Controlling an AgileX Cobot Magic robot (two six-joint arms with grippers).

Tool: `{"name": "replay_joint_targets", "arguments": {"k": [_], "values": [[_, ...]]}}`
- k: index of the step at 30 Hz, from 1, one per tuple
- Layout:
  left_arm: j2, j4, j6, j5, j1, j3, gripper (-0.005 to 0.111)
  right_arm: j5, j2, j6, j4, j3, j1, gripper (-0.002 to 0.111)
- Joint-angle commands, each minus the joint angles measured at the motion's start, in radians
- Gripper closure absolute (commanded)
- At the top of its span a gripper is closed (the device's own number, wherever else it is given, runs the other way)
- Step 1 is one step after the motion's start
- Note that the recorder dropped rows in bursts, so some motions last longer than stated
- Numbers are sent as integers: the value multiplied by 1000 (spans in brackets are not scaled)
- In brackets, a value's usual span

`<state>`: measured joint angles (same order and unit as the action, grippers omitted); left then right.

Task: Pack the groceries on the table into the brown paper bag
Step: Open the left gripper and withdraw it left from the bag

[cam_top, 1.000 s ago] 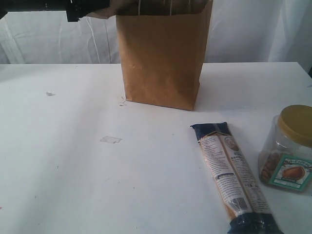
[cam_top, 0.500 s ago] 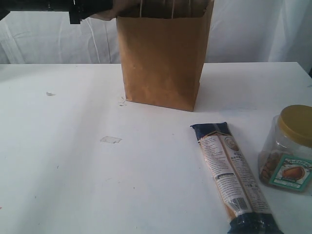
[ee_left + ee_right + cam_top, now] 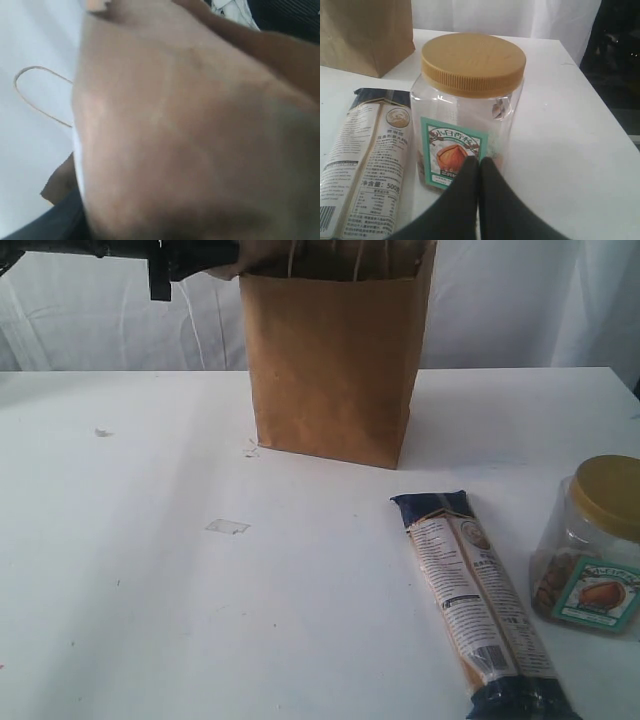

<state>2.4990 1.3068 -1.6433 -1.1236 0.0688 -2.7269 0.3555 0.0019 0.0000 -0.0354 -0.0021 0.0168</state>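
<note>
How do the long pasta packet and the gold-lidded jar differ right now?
The long pasta packet lies flat; the gold-lidded clear jar stands upright. The packet is long, slim and printed, with dark blue ends; the jar is squat and see-through, with a teal label. Both rest on the table, outside the brown paper bag.

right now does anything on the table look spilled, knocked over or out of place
Nothing spilled or damaged. The paper bag stands upright, one top corner flared outward. The pasta packet lies flat; the jar is upright, lid on. Only a small clear scrap and a speck sit stray on the table.
</note>
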Motion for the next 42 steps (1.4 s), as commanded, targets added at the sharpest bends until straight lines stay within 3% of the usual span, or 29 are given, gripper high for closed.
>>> {"name": "replay_joint_targets", "arguments": {"k": [1,14,16,22,26,38,42], "values": [[62,387,-431,-97,33,-27,107,-8,-2,0,0,2,-7,108],[94,390,-474,-66,70,-27,105,-8,-2,0,0,2,-7,108],[94,382,-474,-66,70,-27,97,-8,-2,0,0,2,-7,108],[94,389,-474,-65,71,-27,50,-8,-2,0,0,2,-7,108],[94,404,-419,-65,73,-27,36,-8,-2,0,0,2,-7,108],[96,404,-345,-48,73,-27,36,-8,-2,0,0,2,-7,108],[92,408,-345,-97,53,-27,36,-8,-2,0,0,2,-7,108]]}}
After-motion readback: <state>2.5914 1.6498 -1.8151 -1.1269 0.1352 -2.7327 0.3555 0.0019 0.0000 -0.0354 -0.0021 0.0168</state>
